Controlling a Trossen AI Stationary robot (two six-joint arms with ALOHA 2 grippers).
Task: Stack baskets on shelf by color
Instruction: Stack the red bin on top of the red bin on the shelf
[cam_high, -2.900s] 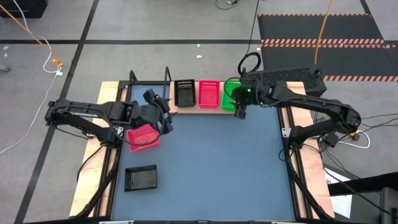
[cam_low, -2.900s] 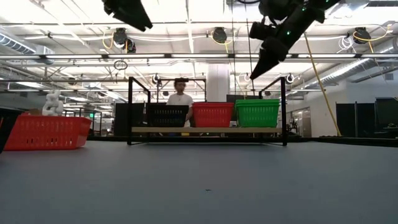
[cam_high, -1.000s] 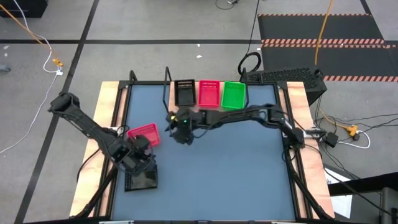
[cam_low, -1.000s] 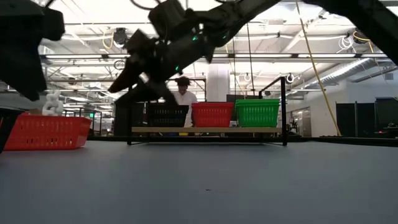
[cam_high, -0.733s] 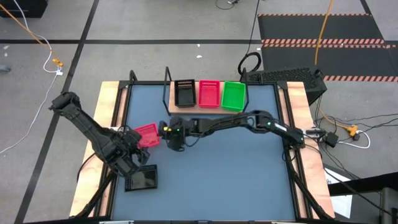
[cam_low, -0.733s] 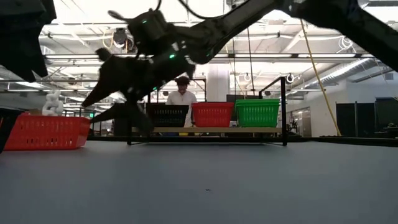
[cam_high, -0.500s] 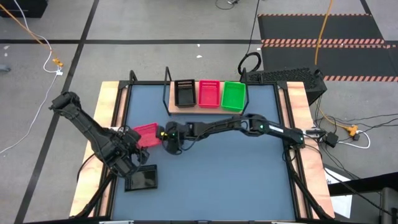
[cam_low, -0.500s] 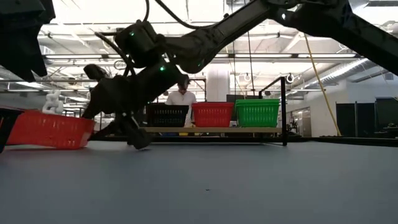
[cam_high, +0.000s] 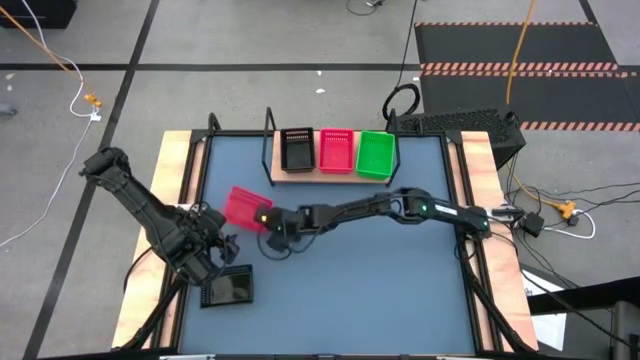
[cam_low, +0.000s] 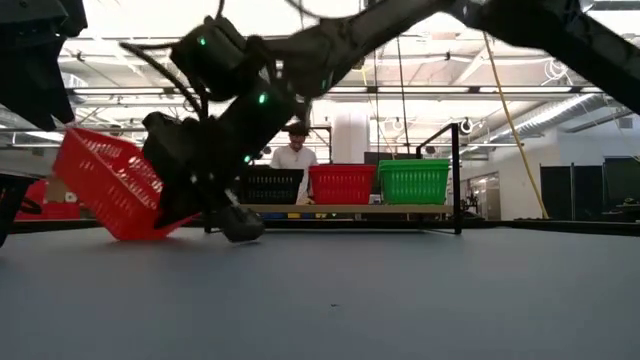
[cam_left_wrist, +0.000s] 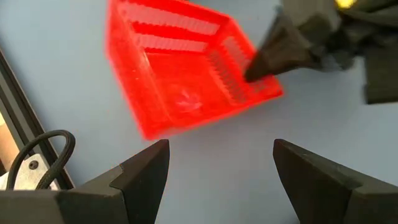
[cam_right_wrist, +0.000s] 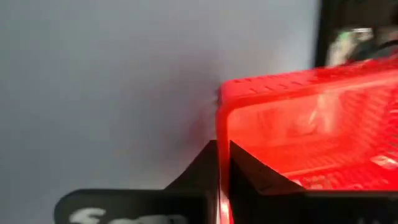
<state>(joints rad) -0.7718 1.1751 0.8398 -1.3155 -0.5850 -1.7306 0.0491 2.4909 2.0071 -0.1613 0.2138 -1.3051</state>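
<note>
A pink-red basket (cam_high: 242, 206) stands tilted at the table's left middle; in the low view the pink-red basket (cam_low: 108, 184) has its left end raised. My right gripper (cam_high: 267, 223) is shut on its wall. My left gripper (cam_high: 214, 250) hangs open over the table between that basket and a black basket (cam_high: 228, 288) lying flat near the front left. On the shelf (cam_high: 322, 175) at the far edge stand a black basket (cam_high: 297, 149), a pink-red basket (cam_high: 335, 150) and a green basket (cam_high: 375, 154) in a row. My right gripper pinches the basket's wall that faces the table's right (cam_right_wrist: 219, 127), close to a corner, one finger (cam_right_wrist: 255, 171) inside the basket and one outside. The fingers slant downward from the table's right. The basket is tipped: its gripper-side lower edge (cam_low: 150, 234) is at the table, its other end is raised.
The shelf's black frame posts (cam_low: 456, 178) stand at the far edge. Wooden side boards (cam_high: 478, 175) and arm bases flank the blue-grey tabletop (cam_high: 380, 280). A person (cam_low: 292, 152) shows in the room behind the shelf.
My right gripper has reached down toward the table's left, to the loose pink-red basket, and shut on its wall. The basket has turned and tipped, its far-left end rising off the table. My left gripper has come down and toward the front, closer to the black basket.
</note>
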